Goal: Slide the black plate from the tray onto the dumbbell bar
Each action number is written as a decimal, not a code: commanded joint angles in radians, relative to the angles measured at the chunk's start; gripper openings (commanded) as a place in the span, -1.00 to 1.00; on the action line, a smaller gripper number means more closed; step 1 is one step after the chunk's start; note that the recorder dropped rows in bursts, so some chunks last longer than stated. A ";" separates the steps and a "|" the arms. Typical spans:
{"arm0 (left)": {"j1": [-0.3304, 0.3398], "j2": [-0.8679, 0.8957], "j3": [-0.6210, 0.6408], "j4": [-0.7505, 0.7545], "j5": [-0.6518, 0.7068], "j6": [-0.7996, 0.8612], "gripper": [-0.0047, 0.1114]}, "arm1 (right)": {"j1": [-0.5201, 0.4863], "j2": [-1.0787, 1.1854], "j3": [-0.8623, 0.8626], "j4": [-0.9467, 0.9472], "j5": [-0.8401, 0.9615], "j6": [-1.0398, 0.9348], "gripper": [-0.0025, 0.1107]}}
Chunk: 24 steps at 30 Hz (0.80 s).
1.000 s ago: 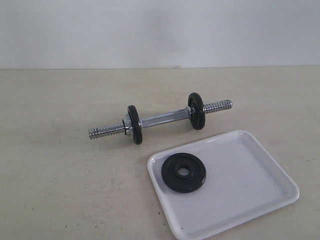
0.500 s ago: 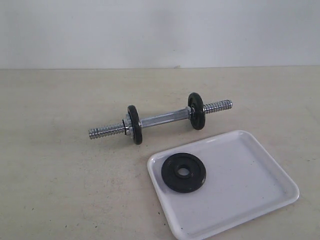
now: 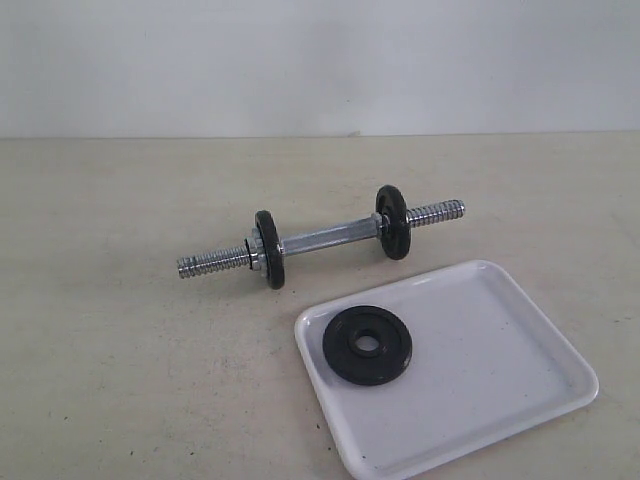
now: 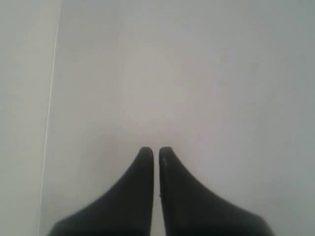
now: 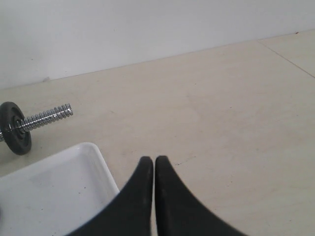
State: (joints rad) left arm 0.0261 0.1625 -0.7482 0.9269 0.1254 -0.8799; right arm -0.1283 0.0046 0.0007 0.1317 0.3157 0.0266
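Black plate [image 3: 367, 344] is laid flat in the tray [image 3: 490, 350], centre hole facing up, in the tray's left part close to the rim. It is well clear of the dumbbell bar [image 3: 325, 238] and not touched by anything. Whether its face carries any marking or brand cannot be told at this size.

The tray is set on the beige counter [image 3: 120, 360], on the camera side of the bar and to the right in the exterior view. The bar is laid on the counter at a slant, held up on its two small discs standing on edge: left disc [image 3: 268, 249] and right disc [image 3: 392, 221]. Chrome collars are seated against both discs, and bare threaded ends stick out past each. The tray's left corner is near the left disc but apart from it.

Left gripper [image 4: 155, 151]: jaws are pressed almost together with only a thin slit between the black tips, and nothing is pinched. Only a plain pale surface is seen beyond them.

Right gripper [image 5: 154, 160]: jaws are likewise drawn together with a hairline gap, and nothing is held. In the right wrist view one tray corner is seen just beside the jaws, and one threaded end of the bar with its disc is seen further off on the counter. A white wall [image 3: 320, 60] is seen behind the counter.
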 commanded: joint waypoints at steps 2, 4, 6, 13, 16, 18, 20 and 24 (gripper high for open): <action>-0.001 0.201 -0.001 -0.134 0.132 0.116 -0.84 | -0.003 -0.005 -0.001 -0.007 -0.010 -0.003 -0.96; -0.001 0.280 -0.001 -0.292 0.241 0.279 -0.84 | -0.003 -0.005 -0.001 -0.007 -0.010 -0.003 -0.96; -0.001 0.352 -0.001 -0.460 0.374 0.453 -0.84 | -0.003 -0.005 -0.001 -0.007 -0.010 -0.003 -0.96; -0.001 0.625 -0.001 -1.086 0.536 0.933 -0.84 | -0.003 -0.005 -0.001 -0.007 -0.042 -0.003 -0.96; -0.001 0.685 -0.001 -1.318 0.569 1.175 -0.84 | -0.003 -0.005 -0.001 -0.007 -0.042 -0.003 -0.96; -0.001 0.737 -0.001 -1.503 0.618 1.415 -0.84 | -0.003 -0.005 -0.001 -0.007 -0.042 -0.003 -0.96; -0.001 0.770 -0.001 -1.597 0.666 1.523 -0.84 | -0.003 -0.005 -0.001 -0.007 -0.042 -0.003 -0.96; -0.001 0.786 0.022 -1.610 0.720 1.560 -0.84 | -0.003 -0.005 -0.001 -0.007 -0.042 -0.003 -0.96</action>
State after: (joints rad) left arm 0.0261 0.9465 -0.7450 -0.6641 0.8243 0.6485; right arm -0.1283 0.0046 0.0007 0.1295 0.2864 0.0266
